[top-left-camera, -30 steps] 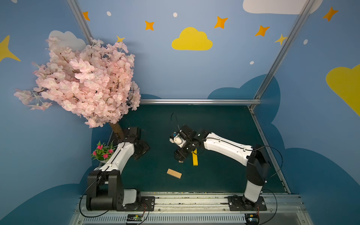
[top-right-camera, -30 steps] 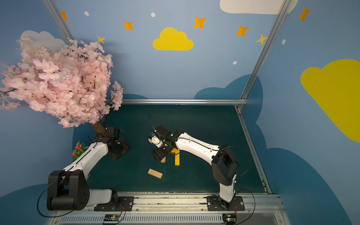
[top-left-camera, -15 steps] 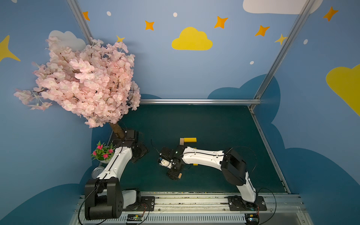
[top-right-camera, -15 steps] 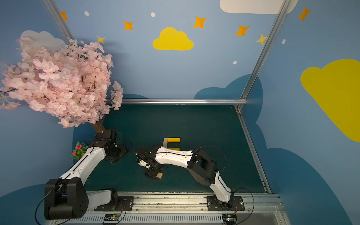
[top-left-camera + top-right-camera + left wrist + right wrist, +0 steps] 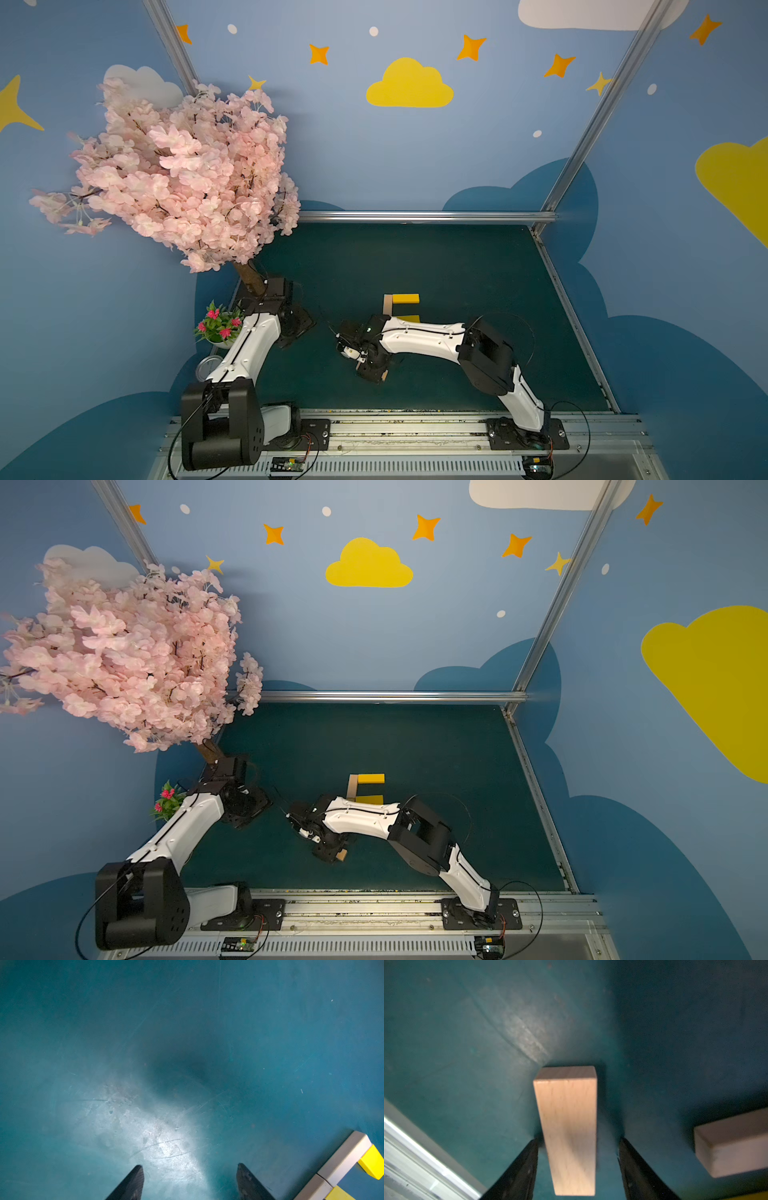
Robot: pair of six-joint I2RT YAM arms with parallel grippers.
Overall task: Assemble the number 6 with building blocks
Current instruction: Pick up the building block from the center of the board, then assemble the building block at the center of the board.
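The partial number 6 lies mid-mat: a tan bar [image 5: 387, 304] [image 5: 353, 786] with a yellow bar [image 5: 406, 298] at its far end and another yellow bar [image 5: 409, 318] lower down, partly under my right arm. The left wrist view shows two tan bars [image 5: 345, 1157] end to end with the yellow bars [image 5: 372, 1163]. My right gripper [image 5: 372, 372] [image 5: 579, 1140] is low over a loose tan block [image 5: 568, 1126] [image 5: 341, 855], fingers on both sides of it with mat showing in the gaps. My left gripper [image 5: 190, 1165] [image 5: 297, 328] is open above bare mat.
A pink blossom tree [image 5: 178, 174] overhangs the back left corner, with a small potted plant [image 5: 218, 326] beside my left arm. A metal rail [image 5: 415, 428] [image 5: 415, 1157] runs along the front edge, close to the loose block. Another tan bar [image 5: 733, 1142] lies beside my right gripper.
My right arm has swung from the assembled bars toward the front and come down around the loose tan block, its jaws narrowing. The left arm has hardly moved.
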